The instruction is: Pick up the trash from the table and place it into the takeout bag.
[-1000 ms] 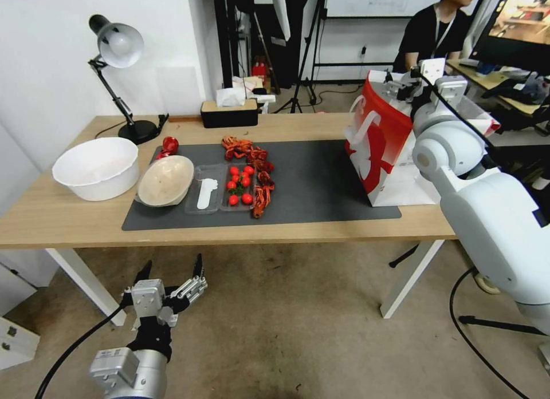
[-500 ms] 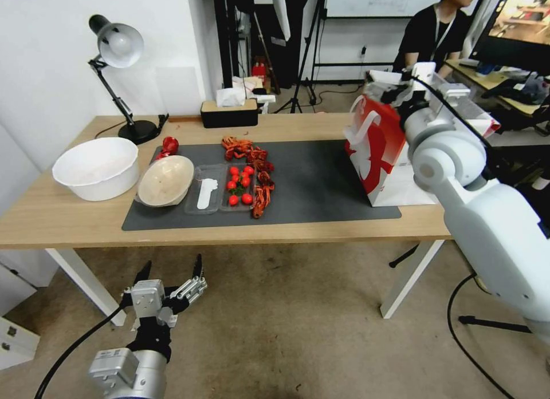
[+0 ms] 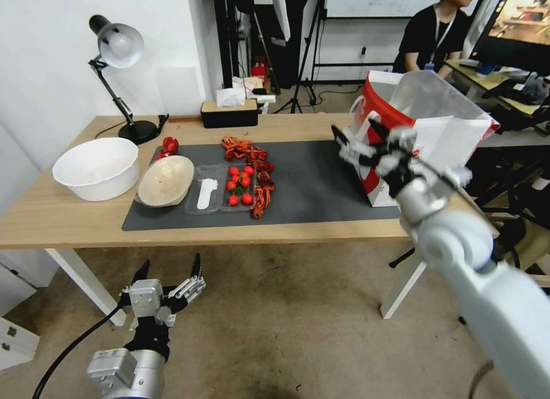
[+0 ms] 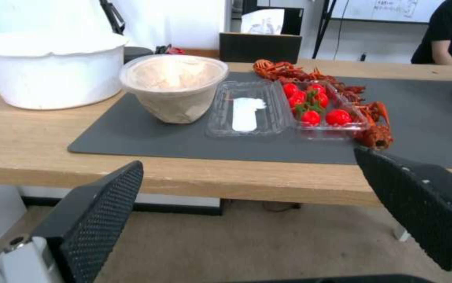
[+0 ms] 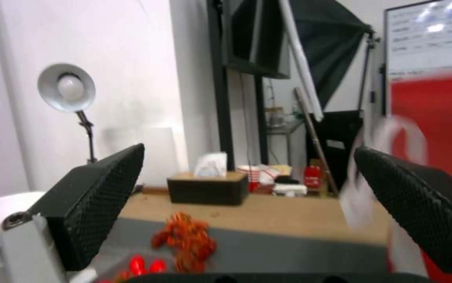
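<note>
I've swung the right end effector [image 3: 355, 137] down from above the takeout bag [image 3: 401, 153] to its mat-facing side, fingers spread, empty; left end effector [image 3: 168, 269] unchanged in front of the desk [image 3: 69, 216], spread.

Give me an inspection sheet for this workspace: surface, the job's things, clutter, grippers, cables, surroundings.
Surface: light-wood table with a dark grey mat.
Job's things: beige paper bowl tilted on the mat; crushed red can behind it; takeout bag upright at the mat's right end.
Clutter: white basin, clear tray of cherry tomatoes, crayfish shells, desk lamp, tissue box.
Grippers: left gripper open, low in front of the table edge; right gripper open, above the mat beside the bag.
Cables: black cable along the left arm.
Surroundings: light stands and a whiteboard behind the table.
</note>
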